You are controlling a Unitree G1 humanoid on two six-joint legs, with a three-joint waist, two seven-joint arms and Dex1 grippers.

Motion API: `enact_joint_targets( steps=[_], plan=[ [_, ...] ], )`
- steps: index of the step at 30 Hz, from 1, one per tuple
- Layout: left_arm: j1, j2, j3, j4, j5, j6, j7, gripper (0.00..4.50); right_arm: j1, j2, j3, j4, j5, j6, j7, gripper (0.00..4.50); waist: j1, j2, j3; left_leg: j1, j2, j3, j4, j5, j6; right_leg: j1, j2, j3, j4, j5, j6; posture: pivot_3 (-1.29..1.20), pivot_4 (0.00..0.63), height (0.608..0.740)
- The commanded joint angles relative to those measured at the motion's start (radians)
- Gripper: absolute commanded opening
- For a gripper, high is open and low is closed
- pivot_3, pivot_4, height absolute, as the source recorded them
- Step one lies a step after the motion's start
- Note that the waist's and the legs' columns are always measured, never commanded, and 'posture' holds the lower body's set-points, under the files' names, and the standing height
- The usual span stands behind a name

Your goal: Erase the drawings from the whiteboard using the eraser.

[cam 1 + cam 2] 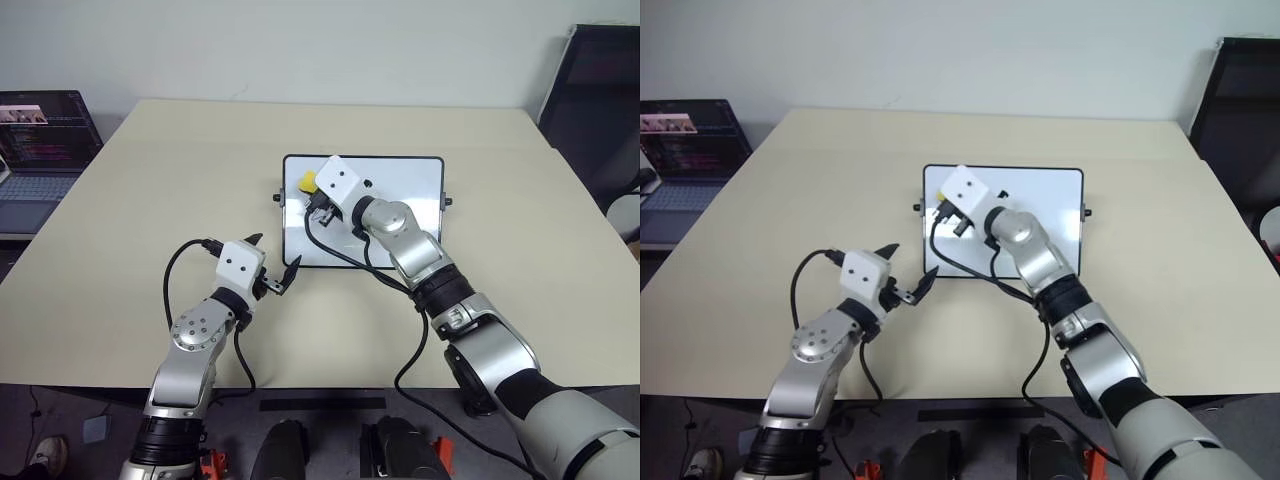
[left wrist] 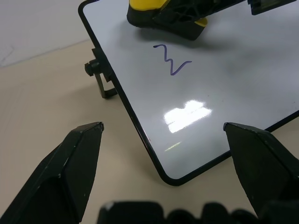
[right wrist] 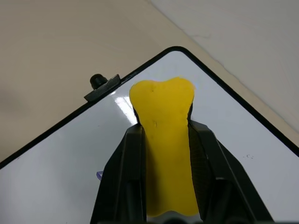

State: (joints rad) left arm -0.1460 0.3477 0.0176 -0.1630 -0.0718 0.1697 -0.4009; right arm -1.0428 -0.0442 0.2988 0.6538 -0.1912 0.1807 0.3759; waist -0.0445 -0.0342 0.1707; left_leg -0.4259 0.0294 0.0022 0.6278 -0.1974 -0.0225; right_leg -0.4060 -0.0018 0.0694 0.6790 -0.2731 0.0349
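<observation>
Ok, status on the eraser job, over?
Right gripper shut on eraser, over whiteboard far-left corner. Left gripper open, idle. One squiggle visible. Nothing blocking.

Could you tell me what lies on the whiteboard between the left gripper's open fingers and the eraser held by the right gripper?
In the left wrist view, one blue squiggle on bare whiteboard, just short of the eraser.

Beige table [image 1: 150, 200], white wall [image 1: 300, 50], laptop [image 1: 40, 150]

Right arm hides much of the whiteboard [image 1: 420, 190].
</observation>
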Motion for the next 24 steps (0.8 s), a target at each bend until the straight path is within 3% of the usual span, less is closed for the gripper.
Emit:
enact_joint_targets(
  steps=[1,11,19,24],
  plan=[
    [0.004,0.003,0.013,-0.03,0.001,-0.025,0.011,4.5,-0.047,-0.008,0.018,0.02,-0.042,-0.024,-0.011,0.95,0.0,0.0,0.0,0.0,0.0,0.0,0.0,0.0,0.0,0.0,0.0,0.0,0.0,0.0,0.0,0.0,0.15,0.74],
    [-0.012,0.003,0.003,-0.028,0.003,-0.031,0.002,4.5,0.002,-0.035,0.117,-0.004,-0.146,0.052,0.066,0.95,-0.003,0.0,0.0,0.0,0.0,0.0,0.0,0.0,0.0,0.0,0.0,0.0,0.001,0.0,0.0,0.0,0.15,0.74],
    [-0.015,0.003,0.002,-0.037,0.005,-0.02,0.006,4.5,0.203,-0.099,0.19,-0.266,-0.179,0.179,0.193,0.95,0.0,0.0,0.0,0.001,0.0,-0.001,0.001,0.0,0.0,0.001,0.0,0.0,0.001,0.0,0.0,0.0,0.15,0.74],
    [-0.021,0.001,0.001,-0.039,0.006,-0.014,0.009,4.5,0.235,-0.115,0.147,-0.344,-0.155,0.219,0.188,0.95,0.0,0.0,0.0,0.001,0.0,-0.001,0.002,0.0,0.0,0.001,0.0,0.0,0.001,0.0,0.0,0.0,0.15,0.74]
  ],
)
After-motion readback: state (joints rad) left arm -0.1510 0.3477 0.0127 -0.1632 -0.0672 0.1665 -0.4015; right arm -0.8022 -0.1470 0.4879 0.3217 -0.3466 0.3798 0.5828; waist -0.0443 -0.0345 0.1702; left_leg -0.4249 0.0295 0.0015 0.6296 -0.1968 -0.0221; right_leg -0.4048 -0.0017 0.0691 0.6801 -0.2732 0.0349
